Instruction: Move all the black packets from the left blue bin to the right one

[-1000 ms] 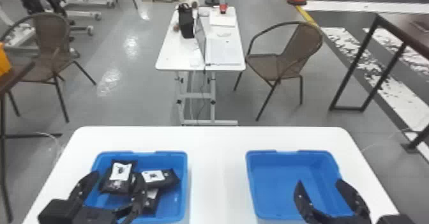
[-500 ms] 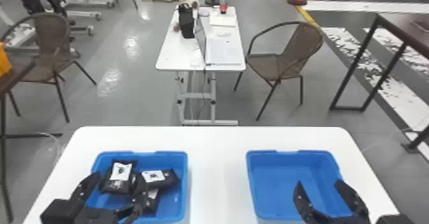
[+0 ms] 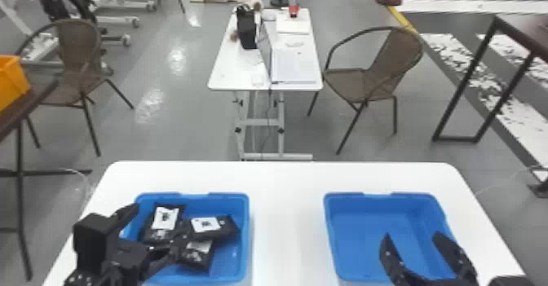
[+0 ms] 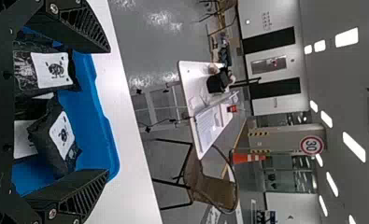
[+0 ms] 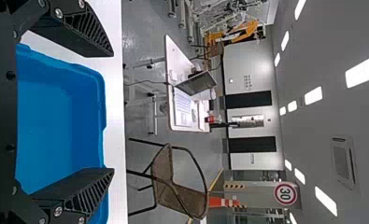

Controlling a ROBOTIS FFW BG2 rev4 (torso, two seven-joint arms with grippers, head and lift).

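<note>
My left pincer hangs open over the left bin, where I see at least three black packets bunched together. To that bin's right, I have my right pincer spread over the right bin; both bins sit on the bench.

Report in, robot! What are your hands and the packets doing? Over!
Left hand open at left bin. Right hand open at right bin. Three black packets visible, all in left bin. Nothing obvious blocking. Over.
</note>
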